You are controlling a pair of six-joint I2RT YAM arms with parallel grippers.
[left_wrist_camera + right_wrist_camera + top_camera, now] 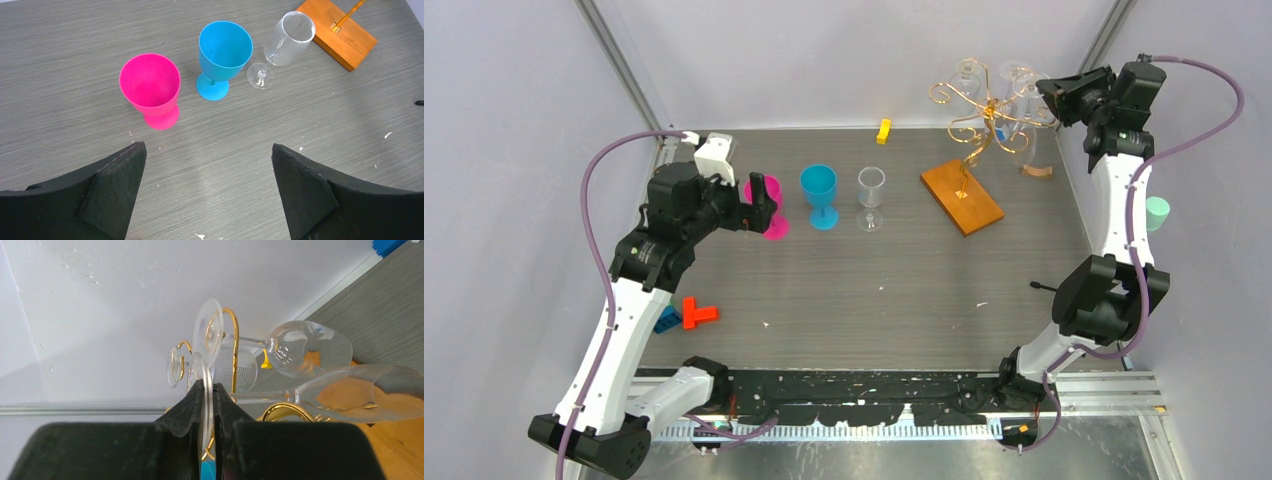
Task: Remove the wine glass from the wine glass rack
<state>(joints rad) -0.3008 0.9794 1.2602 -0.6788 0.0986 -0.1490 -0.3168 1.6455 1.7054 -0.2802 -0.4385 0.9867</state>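
The wine glass rack (989,110), gold wire on an orange-brown wooden base (962,196), stands at the back right of the table. Clear wine glasses hang on its arms. In the right wrist view my right gripper (208,385) is shut on the foot disc of one wine glass (199,367); its stem runs right to its bowl (365,395), beside a gold wire arm (233,340). Two other glasses (307,347) (240,372) hang behind it. My left gripper (209,150) hovers open over the table at the left, holding nothing.
A pink goblet (774,226), a blue goblet (819,190) and a clear glass (871,190) stand in a row mid-table. A yellow block (883,131) lies at the back, with red (696,313) and blue (667,320) blocks near the left arm. White walls close in behind the rack.
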